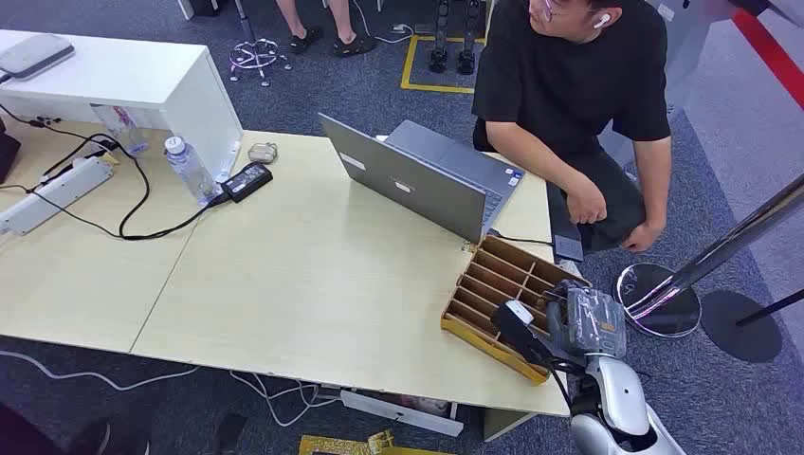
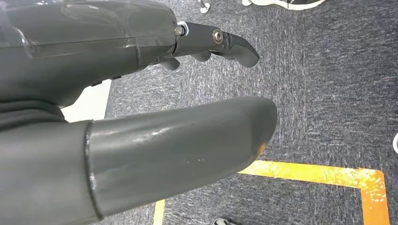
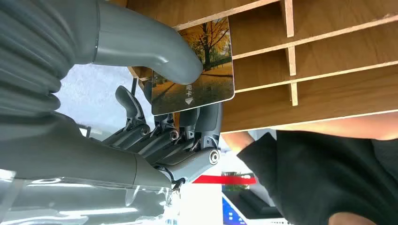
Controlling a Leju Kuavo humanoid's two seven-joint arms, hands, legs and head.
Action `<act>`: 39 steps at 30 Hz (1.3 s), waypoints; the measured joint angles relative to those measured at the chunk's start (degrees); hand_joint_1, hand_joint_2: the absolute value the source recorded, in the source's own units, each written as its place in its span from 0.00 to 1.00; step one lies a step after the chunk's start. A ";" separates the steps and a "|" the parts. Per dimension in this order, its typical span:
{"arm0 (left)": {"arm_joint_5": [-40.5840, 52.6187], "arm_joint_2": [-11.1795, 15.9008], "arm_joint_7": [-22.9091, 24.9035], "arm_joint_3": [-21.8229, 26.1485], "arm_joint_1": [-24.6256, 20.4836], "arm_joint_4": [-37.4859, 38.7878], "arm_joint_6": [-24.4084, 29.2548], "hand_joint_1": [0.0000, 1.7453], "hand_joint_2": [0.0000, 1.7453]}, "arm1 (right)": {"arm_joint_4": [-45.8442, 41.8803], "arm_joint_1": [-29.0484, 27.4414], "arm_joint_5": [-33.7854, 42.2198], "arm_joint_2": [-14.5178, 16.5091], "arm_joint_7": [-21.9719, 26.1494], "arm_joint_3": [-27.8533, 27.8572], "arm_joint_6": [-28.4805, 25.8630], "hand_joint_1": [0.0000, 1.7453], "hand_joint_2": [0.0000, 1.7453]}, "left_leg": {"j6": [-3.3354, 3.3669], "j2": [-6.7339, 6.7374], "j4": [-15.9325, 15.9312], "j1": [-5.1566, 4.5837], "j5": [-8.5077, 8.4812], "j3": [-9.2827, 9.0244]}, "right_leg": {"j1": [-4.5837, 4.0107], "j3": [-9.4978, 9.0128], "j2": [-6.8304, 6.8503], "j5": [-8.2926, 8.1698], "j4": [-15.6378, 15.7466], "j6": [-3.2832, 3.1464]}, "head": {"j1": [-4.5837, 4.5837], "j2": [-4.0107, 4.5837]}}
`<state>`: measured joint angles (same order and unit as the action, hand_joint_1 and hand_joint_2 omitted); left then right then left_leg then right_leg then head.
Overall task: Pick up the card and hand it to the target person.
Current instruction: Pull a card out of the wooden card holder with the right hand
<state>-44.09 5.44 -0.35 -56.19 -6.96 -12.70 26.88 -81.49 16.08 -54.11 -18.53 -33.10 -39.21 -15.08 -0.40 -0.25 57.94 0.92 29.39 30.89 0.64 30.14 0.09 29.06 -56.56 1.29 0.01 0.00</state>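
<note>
Your right hand (image 3: 155, 112) has the card (image 3: 197, 70) pinched between the thumb on its printed face and the fingers behind it, right at the slotted wooden rack (image 1: 502, 284) on the near right corner of the bench (image 1: 313, 275). In the wrist view the card lies against the rack's dividers, and you cannot tell whether its far edge is clear of the slot.

The main risk is the grip: it looks to sit near one end of the card, so a snag on a divider as you lift could twist the card out or drag the light rack along. The rack sits close to the bench edge, so a sideways pull might push it off. Lift along the slot before you turn.

The person (image 1: 578, 104) sits just beyond the rack, beside the laptop (image 1: 417, 180), with a hand (image 1: 586, 204) resting near the bench edge. The path across is short but narrow: laptop screen on one side, a chrome post (image 1: 730, 246) on the other. Go up and forward over the rack.

Your left hand (image 2: 141, 140) hangs over the carpet, holding nothing, fingers apart.
</note>
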 joint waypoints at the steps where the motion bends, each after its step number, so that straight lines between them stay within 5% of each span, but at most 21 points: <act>1: 0.00 0.00 0.00 0.00 0.00 0.00 0.00 0.00 0.00 | -0.10 -0.05 -0.14 -0.07 -0.10 0.02 -0.01 0.82 1.00 | 0.00 0.00 0.00 0.00 0.00 0.00 | 0.00 0.00 0.00 0.00 0.00 0.00 | 0.00 0.00; 27: -0.02 0.00 0.09 -0.04 0.00 0.00 0.11 0.00 0.00 | -10.74 -1.28 -10.15 -2.21 -0.42 2.62 2.30 0.87 1.00 | 0.00 0.00 0.00 0.00 0.00 0.01 | 0.00 0.00 -0.02 0.00 0.00 0.00 | -0.01 0.00; 39: 1.08 0.00 -0.50 -0.07 -0.03 0.00 -0.55 0.00 0.00 | -5.07 9.00 -5.25 -4.59 1.26 4.98 3.07 0.90 1.00 | 0.00 0.00 0.01 0.00 0.00 0.02 | 0.00 0.00 -0.01 0.00 -0.01 0.00 | -0.01 0.00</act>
<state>-43.01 5.44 -0.85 -56.26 -6.98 -12.70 26.33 -86.57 25.08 -59.36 -23.13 -31.85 -34.23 -12.02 -0.40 -0.25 57.95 0.92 29.39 30.91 0.64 30.14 0.08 29.06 -56.57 1.29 0.01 0.00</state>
